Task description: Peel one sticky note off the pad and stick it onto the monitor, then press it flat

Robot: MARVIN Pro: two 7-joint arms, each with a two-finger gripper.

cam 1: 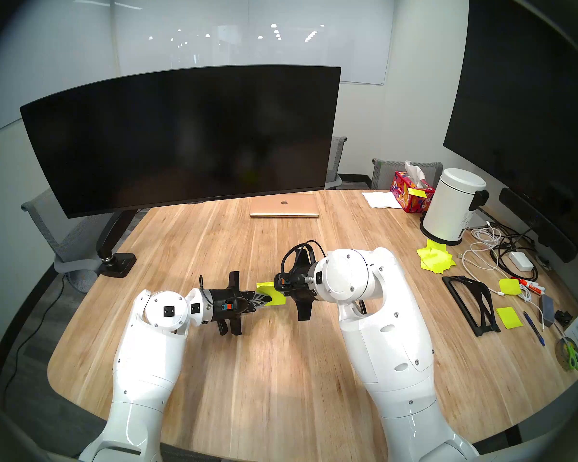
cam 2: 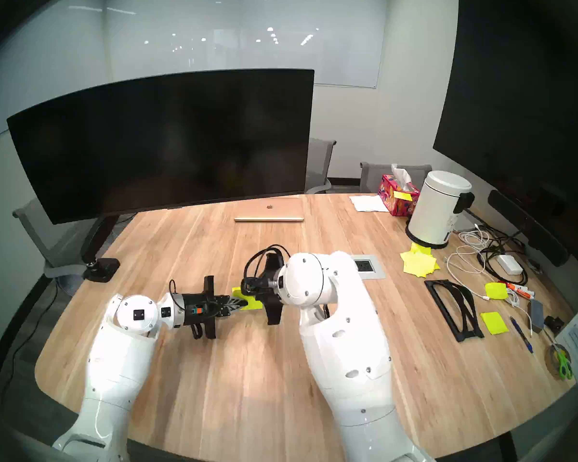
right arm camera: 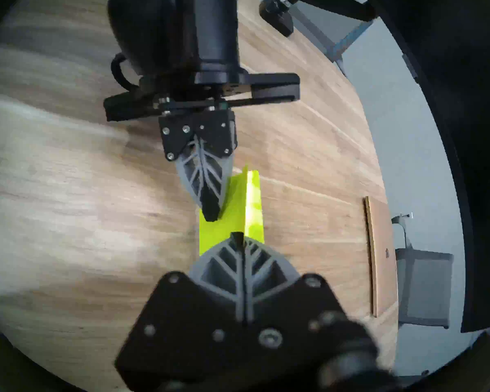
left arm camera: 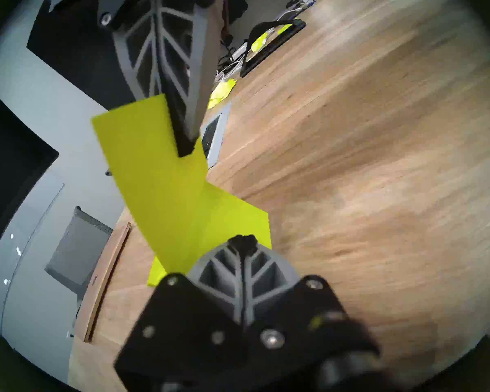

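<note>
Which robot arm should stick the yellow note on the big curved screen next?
Right. The right gripper is shut on the lifted sticky note, while the left gripper, also shut, just holds the pad.

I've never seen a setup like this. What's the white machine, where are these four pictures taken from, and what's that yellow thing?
It is a robot with two white arms, each ending in a black two-fingered gripper. The two wide pictures come from its head; the close-ups from a camera on each wrist. On the wooden table are a wide curved black monitor, a shut gold laptop and loose neon yellow notes. The left gripper, shut, holds the neon yellow-green pad; the right gripper pinches one thin yellow-green sticky note, bent up from it.
</note>
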